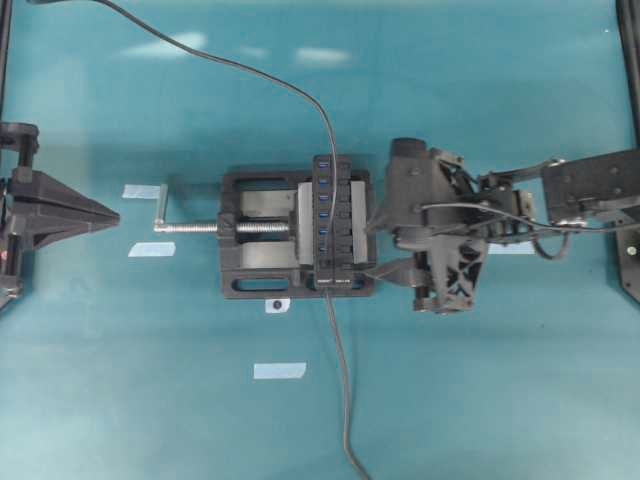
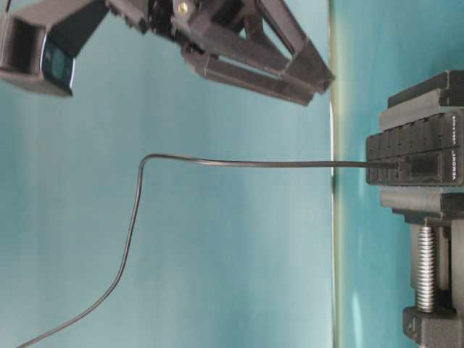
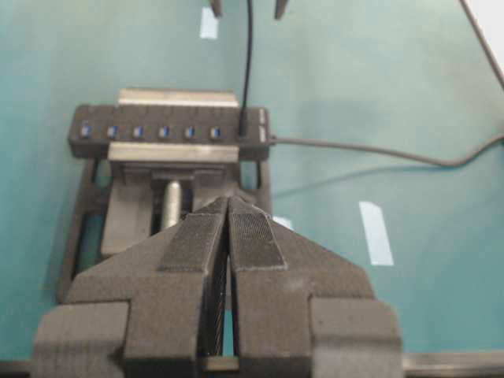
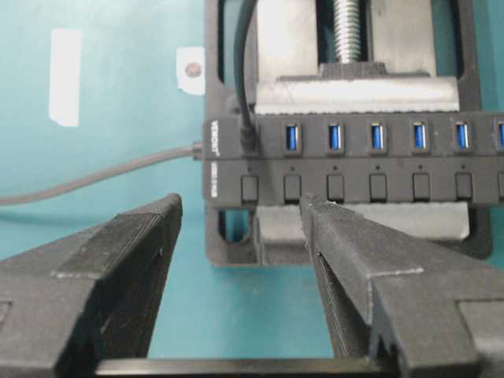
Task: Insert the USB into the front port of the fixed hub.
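The fixed hub (image 1: pixel 340 215) is a black bar with a row of blue ports, clamped in a black vise (image 1: pixel 255 270). The black USB plug (image 4: pixel 249 142) sits in the port nearest the white-printed end; it also shows in the left wrist view (image 3: pixel 244 127) and the table-level view (image 2: pixel 406 165). Its thin cable (image 2: pixel 239 163) rises straight from the plug. My right gripper (image 4: pixel 240 203) is open and empty, just beside the hub (image 4: pixel 354 161), apart from the plug. My left gripper (image 3: pixel 228 206) is shut and empty, far to the left (image 1: pixel 100 215).
The vise's silver screw handle (image 1: pixel 165 212) points toward my left gripper. The hub's own cable (image 1: pixel 340 370) runs off its printed end to the table's front edge. Pale tape strips (image 1: pixel 279 371) lie on the teal table (image 1: pixel 480 400).
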